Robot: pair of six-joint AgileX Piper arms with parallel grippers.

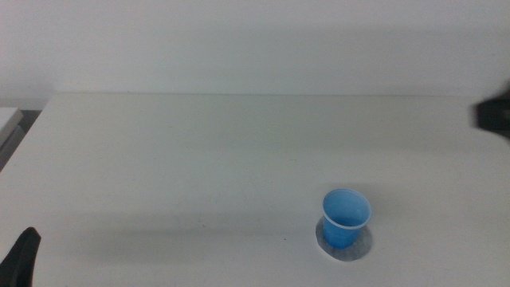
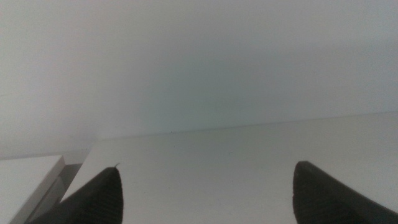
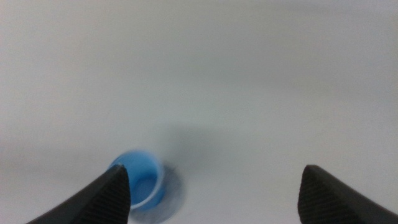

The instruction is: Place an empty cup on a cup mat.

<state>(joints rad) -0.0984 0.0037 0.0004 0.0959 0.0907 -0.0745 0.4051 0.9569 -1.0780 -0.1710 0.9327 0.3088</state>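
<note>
- One cup [image 1: 347, 216]: bright blue, upright, open mouth up, nothing visible inside; standing on the cup mat, toward the near right part of the table.
- One cup mat [image 1: 344, 249]: flat grey disc with a pale edge, mostly covered by the cup, a crescent showing at its near side and a sliver at the left.
- Same cup [image 3: 139, 179] and mat [image 3: 172, 194] blurred in the right wrist view, low beside one jaw, not between the two.
- Two grippers, neither touching anything.
- Right gripper [image 1: 496, 114]: only a dark blurred shape at the right edge of the middle view, well apart from the cup; from its own camera [image 3: 214, 186], jaws spread wide, nothing between them but bare tabletop.
- Left gripper [image 1: 21, 257]: only a dark tip at the bottom left corner of the middle view, far from the cup; from its own camera [image 2: 205, 186], jaws likewise wide apart and empty.
- One table [image 1: 199, 159]: plain white, matte, faint shadows beside the cup.
- Behind the table, a pale bare wall [image 1: 255, 40].
- At the far left, a second white surface [image 1: 8, 121], set off from the table by a dark gap.
</note>
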